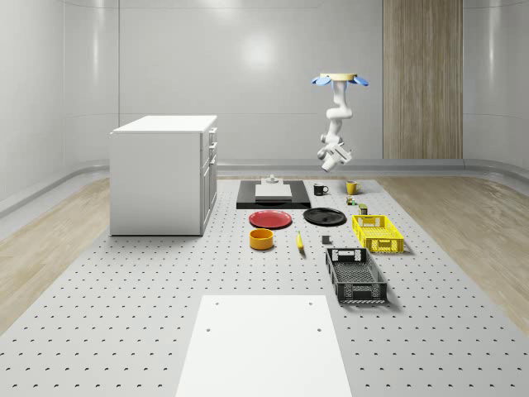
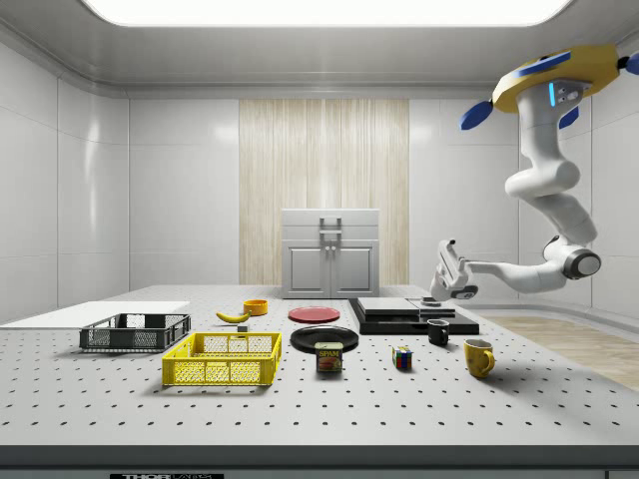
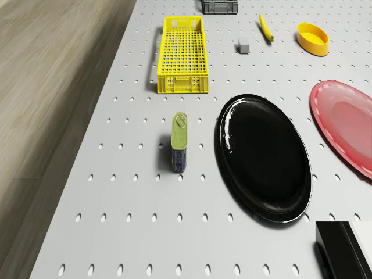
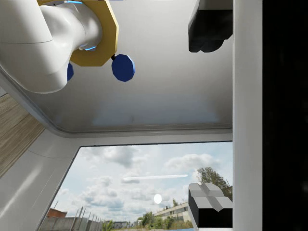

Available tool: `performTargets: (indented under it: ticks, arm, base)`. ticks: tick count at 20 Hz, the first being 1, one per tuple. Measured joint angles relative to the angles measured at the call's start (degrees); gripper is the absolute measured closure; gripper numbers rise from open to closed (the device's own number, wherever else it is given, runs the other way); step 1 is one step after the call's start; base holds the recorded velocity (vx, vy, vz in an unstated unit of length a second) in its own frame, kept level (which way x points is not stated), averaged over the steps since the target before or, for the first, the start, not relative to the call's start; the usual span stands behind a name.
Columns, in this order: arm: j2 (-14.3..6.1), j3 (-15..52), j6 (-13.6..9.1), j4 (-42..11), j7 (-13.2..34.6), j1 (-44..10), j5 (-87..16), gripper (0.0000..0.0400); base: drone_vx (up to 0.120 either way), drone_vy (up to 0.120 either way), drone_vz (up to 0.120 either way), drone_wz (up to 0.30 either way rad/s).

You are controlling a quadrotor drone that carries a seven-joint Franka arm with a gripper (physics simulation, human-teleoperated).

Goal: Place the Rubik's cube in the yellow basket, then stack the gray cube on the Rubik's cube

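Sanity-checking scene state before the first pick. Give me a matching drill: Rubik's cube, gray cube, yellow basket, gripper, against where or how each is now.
1. Rubik's cube
2. gray cube
3. yellow basket
4. gripper

A. empty
B. open, in the air under the hovering drone
C. between the can and the yellow mug
D. between the yellow basket and the banana

Pairs: 1-C, 2-D, 3-A, 4-B
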Motion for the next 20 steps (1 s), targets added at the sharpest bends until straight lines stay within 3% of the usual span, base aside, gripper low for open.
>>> performTargets:
  ticks: [5,7,10,15,20]
  arm:
    - [-3.7,18.1,0.5,-16.5,8.3,-8.9,-30.9,0.0000]
    - [-5.3,24.5,-0.7,-23.8,13.3,-14.1,-43.5,0.0000]
    - [-7.7,32.2,-4.2,-31.8,20.9,-23.3,-58.7,0.0000]
    - [-11.2,40.0,-10.4,-37.5,30.4,-36.9,-72.1,0.0000]
    - [-14.0,43.7,-13.6,-38.9,35.4,-44.6,-76.5,0.0000]
  base:
    - [0.120,0.000,-0.120,0.000]
    - [0.120,0.000,-0.120,0.000]
    - [0.120,0.000,-0.120,0.000]
    - [0.120,0.000,-0.120,0.000]
    - [0.120,0.000,-0.120,0.000]
